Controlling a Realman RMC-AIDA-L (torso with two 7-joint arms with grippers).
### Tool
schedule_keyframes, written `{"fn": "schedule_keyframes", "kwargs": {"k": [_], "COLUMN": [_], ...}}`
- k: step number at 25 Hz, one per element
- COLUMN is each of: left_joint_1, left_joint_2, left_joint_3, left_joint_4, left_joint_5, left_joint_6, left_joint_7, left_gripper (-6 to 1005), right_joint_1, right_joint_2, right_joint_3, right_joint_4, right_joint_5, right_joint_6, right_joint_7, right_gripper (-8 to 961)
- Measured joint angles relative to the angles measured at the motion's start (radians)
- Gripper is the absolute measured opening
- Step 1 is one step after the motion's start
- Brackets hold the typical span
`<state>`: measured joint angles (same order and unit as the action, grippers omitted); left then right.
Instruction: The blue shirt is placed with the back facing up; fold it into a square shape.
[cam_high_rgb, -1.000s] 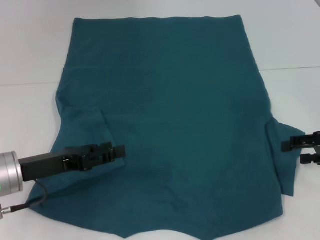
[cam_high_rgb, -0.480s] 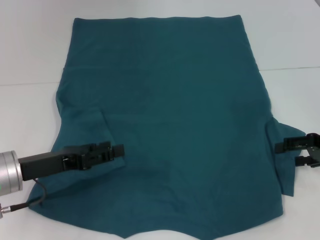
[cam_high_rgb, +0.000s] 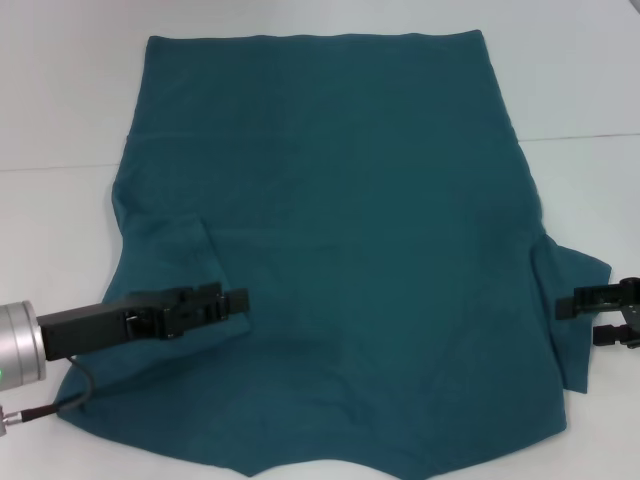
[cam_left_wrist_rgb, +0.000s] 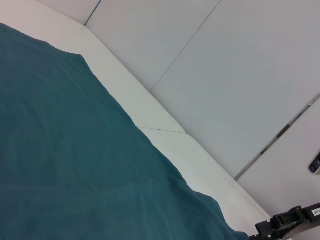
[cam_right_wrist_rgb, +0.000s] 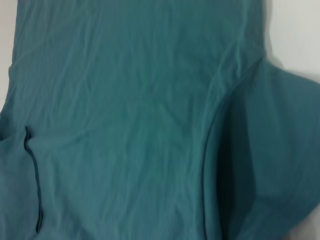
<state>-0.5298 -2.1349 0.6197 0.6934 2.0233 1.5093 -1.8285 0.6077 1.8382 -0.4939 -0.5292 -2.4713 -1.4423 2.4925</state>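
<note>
The blue shirt (cam_high_rgb: 350, 230) lies flat and plain side up on the white table (cam_high_rgb: 60, 100). Its left sleeve (cam_high_rgb: 165, 270) is folded in onto the body, while the right sleeve (cam_high_rgb: 572, 270) still sticks out sideways. My left gripper (cam_high_rgb: 238, 300) hovers over the folded sleeve. At the outer edge of the right sleeve my right gripper (cam_high_rgb: 585, 320) is open, one finger overlapping the cloth. The right wrist view shows the shirt (cam_right_wrist_rgb: 125, 125) and the right sleeve (cam_right_wrist_rgb: 270, 155). The left wrist view looks across the shirt (cam_left_wrist_rgb: 75, 160) to the right gripper (cam_left_wrist_rgb: 285, 226).
Bare white table surrounds the shirt, with a seam line (cam_high_rgb: 580, 137) running across it. A cable (cam_high_rgb: 60, 405) hangs from the left arm near the shirt's lower left corner.
The right gripper moved inward to the right sleeve's edge, then slightly lower in the head view. The left arm and the shirt have not moved.
</note>
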Motion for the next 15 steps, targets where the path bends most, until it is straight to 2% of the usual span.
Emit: {"fn": "schedule_keyframes", "kwargs": {"k": [15], "left_joint_1": [-0.014], "left_joint_2": [0.0], "left_joint_3": [0.004], "left_joint_4": [0.0], "left_joint_5": [0.0], "left_joint_6": [0.0], "left_joint_7": [0.0], "left_gripper": [628], "right_joint_1": [0.003], "right_joint_2": [0.016], "right_joint_3": [-0.01], "right_joint_4": [0.005], "right_joint_5": [0.002], "right_joint_6": [0.05], "right_joint_7": [-0.008], "right_gripper": [882]}}
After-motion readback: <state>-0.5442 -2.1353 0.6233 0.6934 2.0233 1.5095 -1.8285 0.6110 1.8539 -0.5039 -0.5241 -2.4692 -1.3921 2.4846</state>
